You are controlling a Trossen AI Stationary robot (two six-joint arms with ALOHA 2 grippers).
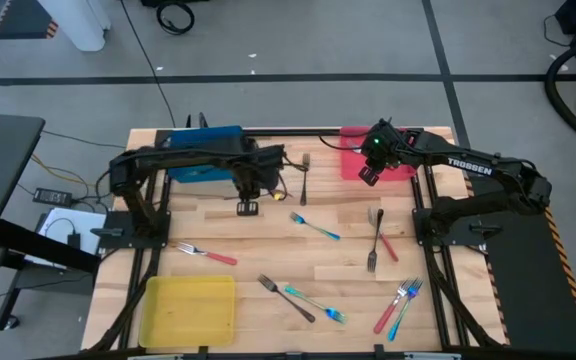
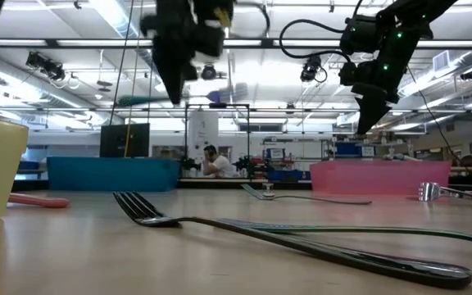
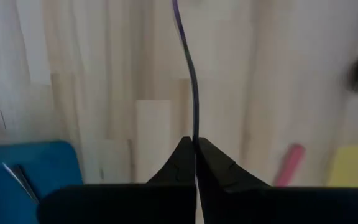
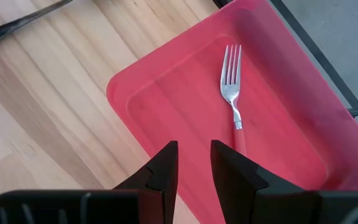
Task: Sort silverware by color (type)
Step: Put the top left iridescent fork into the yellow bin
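The high view looks straight down on the whole table (image 1: 268, 225), the low view skims level across it toward twelve o'clock, and each wrist view hangs close above, the right one showing the red tray (image 4: 166, 87) and the left one the blue tray (image 3: 36, 165).

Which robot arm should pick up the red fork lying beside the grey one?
The right. The right gripper is open and empty above the red tray, on the same side as that red fork. The left gripper is shut on a thin utensil, so it's busy.

Blue, red and grey silverware (image 1: 316, 226) lies scattered flat across the table (image 1: 268, 235).
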